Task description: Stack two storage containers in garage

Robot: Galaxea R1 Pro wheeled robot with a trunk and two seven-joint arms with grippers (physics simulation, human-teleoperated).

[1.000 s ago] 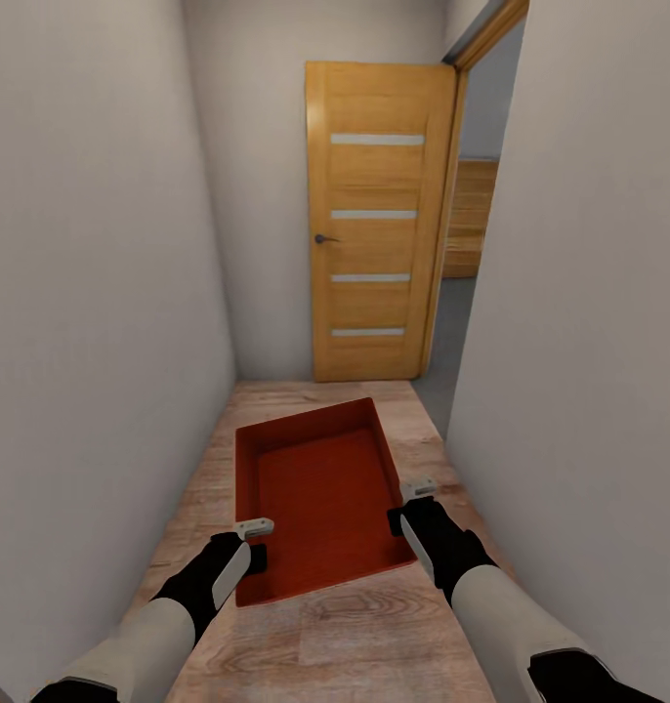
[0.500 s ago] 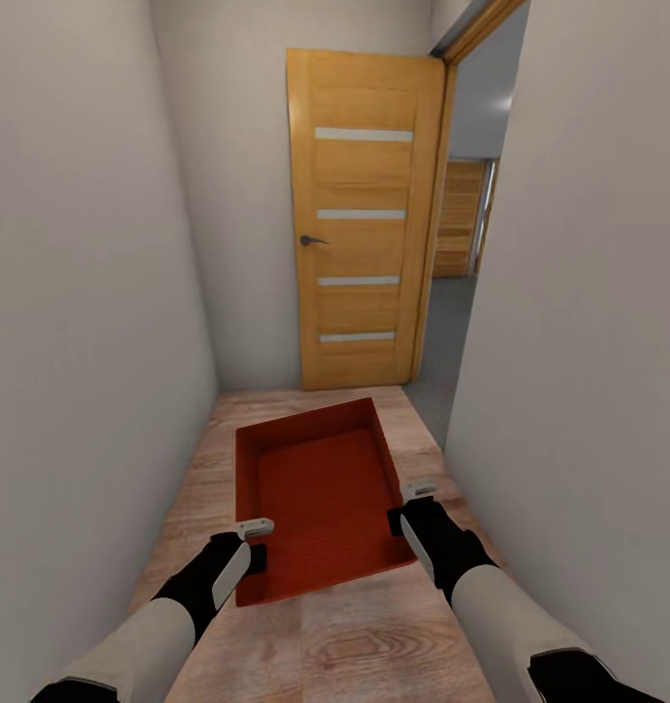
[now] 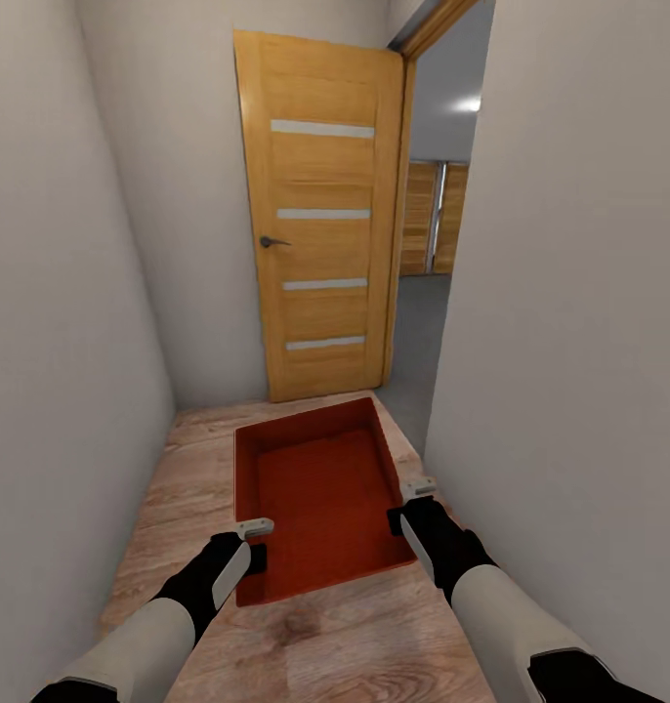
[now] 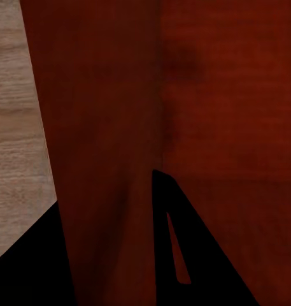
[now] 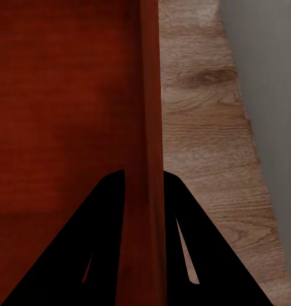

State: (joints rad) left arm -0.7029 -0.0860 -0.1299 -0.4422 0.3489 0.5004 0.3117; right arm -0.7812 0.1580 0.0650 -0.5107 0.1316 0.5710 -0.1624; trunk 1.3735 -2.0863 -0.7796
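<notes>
Orange-red, the bin (image 3: 320, 498) hangs between both arms over the plank floor (image 3: 335, 644), in a narrow hallway facing an open wooden door (image 3: 320, 215). At the left wrist, the left gripper (image 4: 113, 255) clamps a side wall. At the right wrist, the right gripper (image 5: 144, 248) pinches the opposite wall.

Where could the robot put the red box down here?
Bare wood plank floor lies between the left wall and the storage container, and ahead up to the wooden door. Tight on the right: right gripper nearly brushes the right wall.
</notes>
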